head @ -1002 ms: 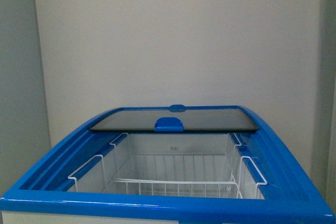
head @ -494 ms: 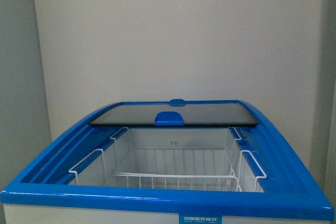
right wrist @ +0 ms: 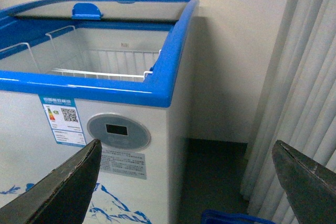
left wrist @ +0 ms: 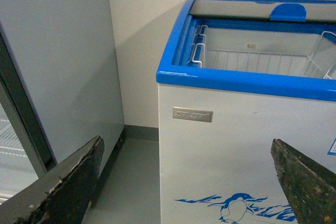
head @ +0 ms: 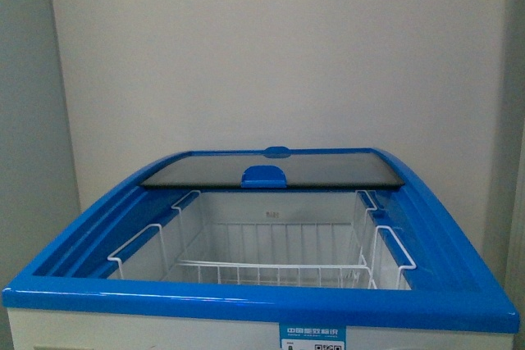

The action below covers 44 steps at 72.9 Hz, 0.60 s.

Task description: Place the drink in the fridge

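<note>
- A plain pale wall rises behind everything; pleated curtains hang off to the right pincer's outer side, and a grey floor shows beneath both wrist views.
- The fridge, white with a blue rim, stands straight ahead of both pincers, its top higher than either of them.
- Its sliding glass top is pushed to the far end, its blue handle at the near edge of the pane, so the chest lies open.
- A white wire basket hangs inside; nothing can be seen in it.
- The left pincer is released, its two dark fingers spread wide, nothing between them; beyond the gap shows the penguin decal, and above it a small nameplate.
- A tall grey cabinet stands close on the left pincer's outer side.
- The right pincer is likewise released and empty, fingers wide apart; ahead of it is the round grey display with an energy label beside it.
- The drink shows in no view; I cannot tell where it is.
</note>
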Tool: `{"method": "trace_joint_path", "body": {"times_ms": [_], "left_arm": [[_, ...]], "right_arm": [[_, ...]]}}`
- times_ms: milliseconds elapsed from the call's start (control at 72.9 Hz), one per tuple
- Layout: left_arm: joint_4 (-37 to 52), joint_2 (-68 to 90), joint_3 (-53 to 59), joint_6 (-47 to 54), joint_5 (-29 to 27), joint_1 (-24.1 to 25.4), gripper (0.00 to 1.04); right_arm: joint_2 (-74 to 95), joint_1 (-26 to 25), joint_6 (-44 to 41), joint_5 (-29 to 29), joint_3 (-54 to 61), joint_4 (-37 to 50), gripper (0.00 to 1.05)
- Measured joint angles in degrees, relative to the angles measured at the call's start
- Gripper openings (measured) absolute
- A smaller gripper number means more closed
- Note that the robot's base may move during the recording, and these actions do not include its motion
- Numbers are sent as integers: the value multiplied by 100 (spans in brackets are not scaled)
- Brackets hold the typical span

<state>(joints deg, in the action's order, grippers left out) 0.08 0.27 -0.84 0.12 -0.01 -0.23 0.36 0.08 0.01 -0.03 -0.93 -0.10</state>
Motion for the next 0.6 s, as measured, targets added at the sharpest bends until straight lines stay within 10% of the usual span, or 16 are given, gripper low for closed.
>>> {"method": "trace_joint_path", "body": {"times_ms": [604], "left_arm": [[0,0,0,-2,0,0,97]], "right_arm": [[0,0,0,-2,0,0,97]]}}
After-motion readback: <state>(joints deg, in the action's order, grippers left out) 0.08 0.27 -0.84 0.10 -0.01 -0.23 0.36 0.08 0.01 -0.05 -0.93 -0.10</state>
